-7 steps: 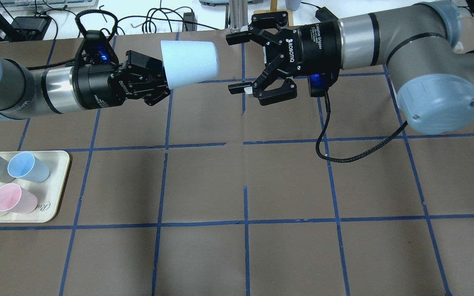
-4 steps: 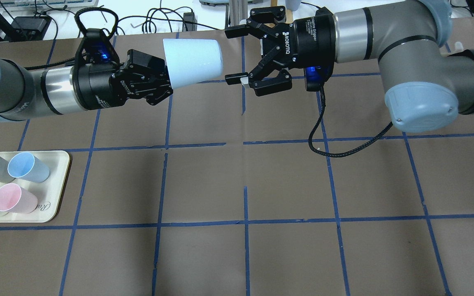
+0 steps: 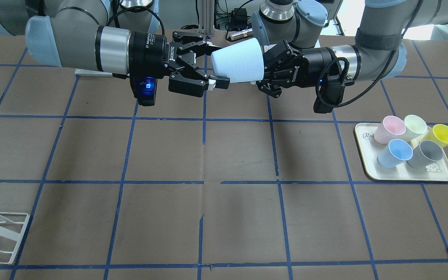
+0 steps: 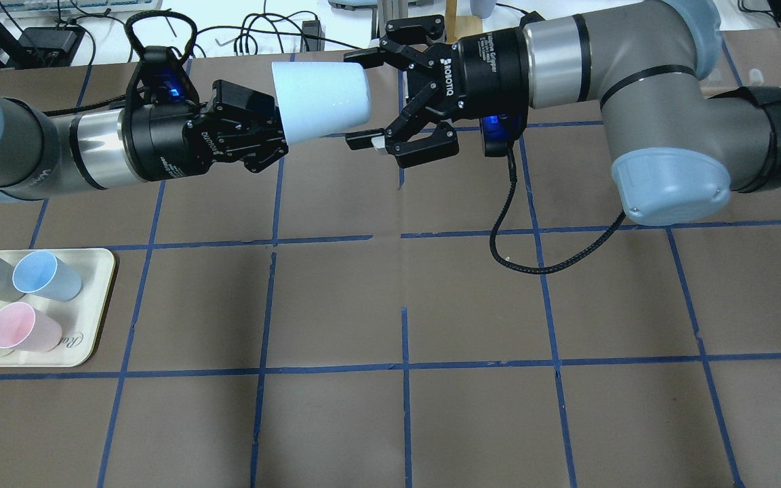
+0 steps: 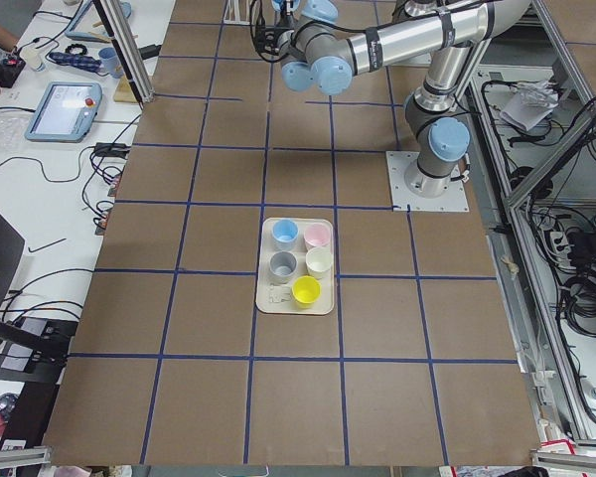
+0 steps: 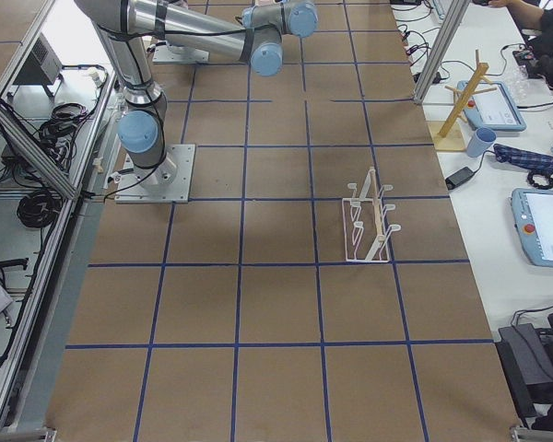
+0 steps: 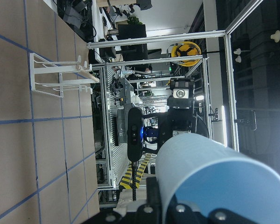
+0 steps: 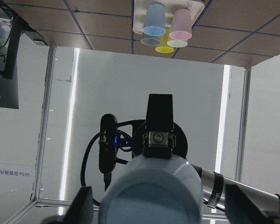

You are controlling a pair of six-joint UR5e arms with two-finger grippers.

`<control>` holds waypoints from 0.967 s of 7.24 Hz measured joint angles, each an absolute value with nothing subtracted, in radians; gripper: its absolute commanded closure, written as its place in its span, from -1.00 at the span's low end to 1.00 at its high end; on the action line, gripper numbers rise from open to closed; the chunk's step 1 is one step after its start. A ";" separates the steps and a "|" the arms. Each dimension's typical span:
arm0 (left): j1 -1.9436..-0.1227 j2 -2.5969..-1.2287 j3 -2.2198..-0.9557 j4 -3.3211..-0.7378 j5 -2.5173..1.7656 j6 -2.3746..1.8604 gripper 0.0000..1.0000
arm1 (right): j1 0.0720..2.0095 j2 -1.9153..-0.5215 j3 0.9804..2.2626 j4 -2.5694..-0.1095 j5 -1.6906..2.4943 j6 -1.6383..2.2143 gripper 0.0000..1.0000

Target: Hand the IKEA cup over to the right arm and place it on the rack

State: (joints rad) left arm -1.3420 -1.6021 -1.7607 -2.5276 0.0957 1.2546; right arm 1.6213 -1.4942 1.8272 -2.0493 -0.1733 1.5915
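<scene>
Held sideways in the air, well apart from the cream rounded tray (image 4: 102, 305): pale sky-blue tapered plastic cup (image 4: 323, 100), its rim end clamped in the black two-finger left gripper (image 4: 274, 132). The black two-finger right gripper (image 4: 362, 100) sits on the side of the cup away from the tray, jaws spread wide and straddling the cup's closed base, not pinching it. The white thin-wire rack (image 6: 369, 226) stands on the brown-paper desk (image 4: 472, 298) far across from the tray, which carries five small coloured cups (image 3: 395, 152).
</scene>
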 measured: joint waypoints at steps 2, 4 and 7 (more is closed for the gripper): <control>-1.342 -1.602 -1.760 -2.526 0.094 1.248 0.06 | 1.624 -1.494 1.827 -2.072 -0.173 1.593 0.26; -1.342 -1.599 -1.758 -2.526 0.094 1.240 -0.03 | 1.624 -1.494 1.827 -2.083 -0.172 1.594 0.38; -1.341 -1.591 -1.752 -2.530 0.095 1.233 -0.61 | 1.618 -1.491 1.825 -2.086 -0.172 1.595 0.39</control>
State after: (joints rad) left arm -1.3414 -1.5907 -1.7520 -2.5304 0.0946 1.2327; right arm 1.6184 -1.4908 1.8252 -2.0861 -0.1721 1.5948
